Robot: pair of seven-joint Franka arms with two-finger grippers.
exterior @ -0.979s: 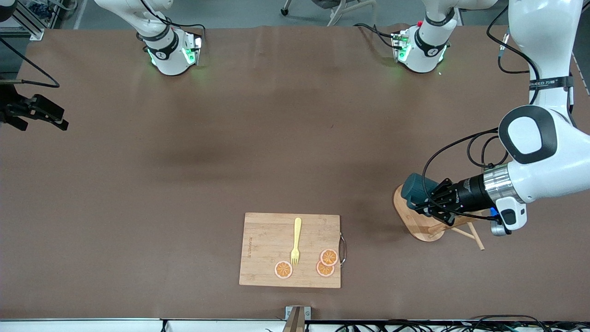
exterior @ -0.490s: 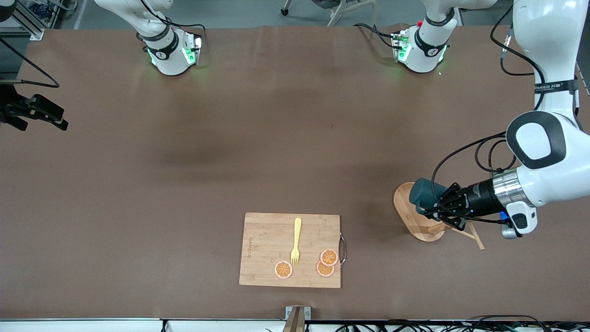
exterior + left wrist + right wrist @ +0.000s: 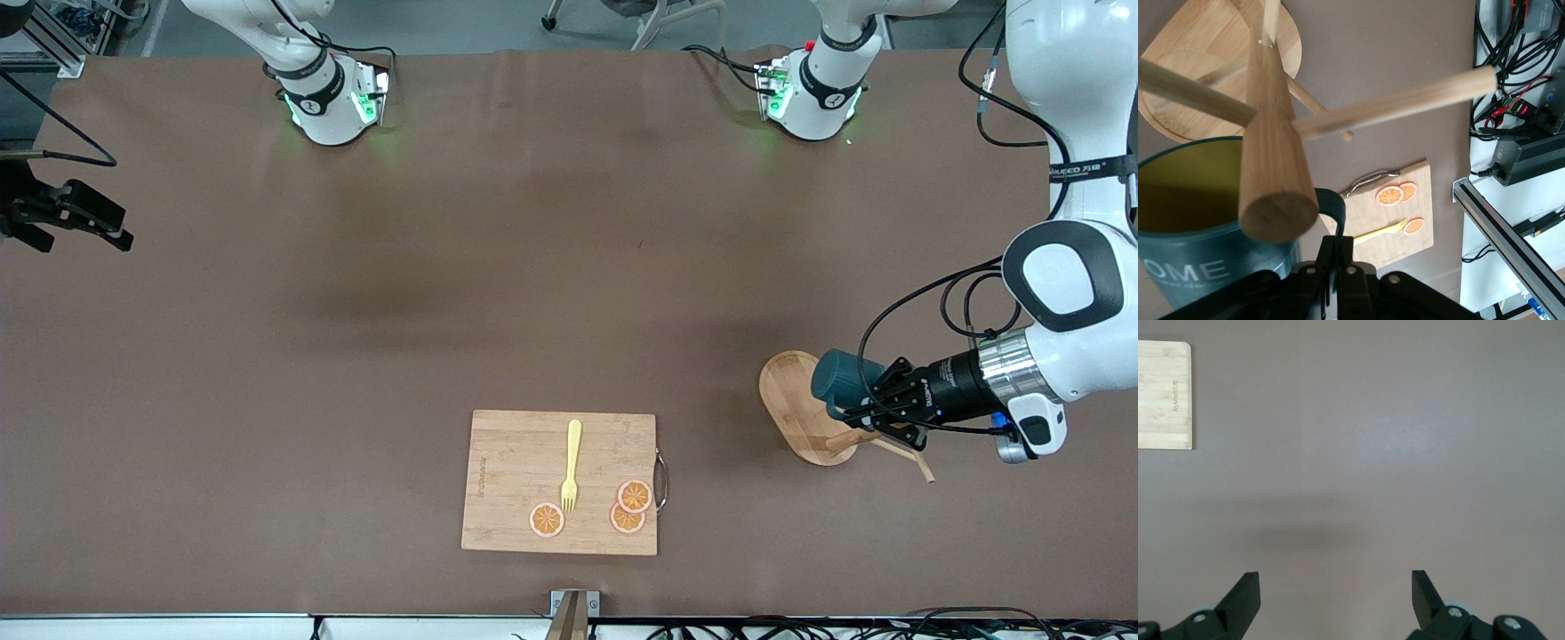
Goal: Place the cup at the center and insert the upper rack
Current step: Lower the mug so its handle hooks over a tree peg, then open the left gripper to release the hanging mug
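Observation:
The upper rack, a bamboo mug tree, stands upright near the left arm's end of the table, with its oval base (image 3: pixel 791 404) and thin pegs (image 3: pixel 909 452) showing. My left gripper (image 3: pixel 876 407) is shut on the handle (image 3: pixel 1337 212) of the teal cup (image 3: pixel 838 377) and holds it over the rack. In the left wrist view the cup (image 3: pixel 1201 233) shows its yellow inside beside the tip of the round post (image 3: pixel 1275 167), with the base (image 3: pixel 1218 47) past it. My left gripper (image 3: pixel 1338 270) pinches the handle. My right gripper (image 3: pixel 89 222) is open and empty and waits at the right arm's end.
A rectangular bamboo cutting board (image 3: pixel 560 482) with a yellow fork (image 3: pixel 571 464) and orange slices (image 3: pixel 633 496) lies near the front camera. It also shows in the left wrist view (image 3: pixel 1395 217) and the right wrist view (image 3: pixel 1163 395). The right gripper (image 3: pixel 1335 587) is over bare table.
My left gripper has drawn the cup sideways toward the left arm's end. The rack and the right arm have not moved.

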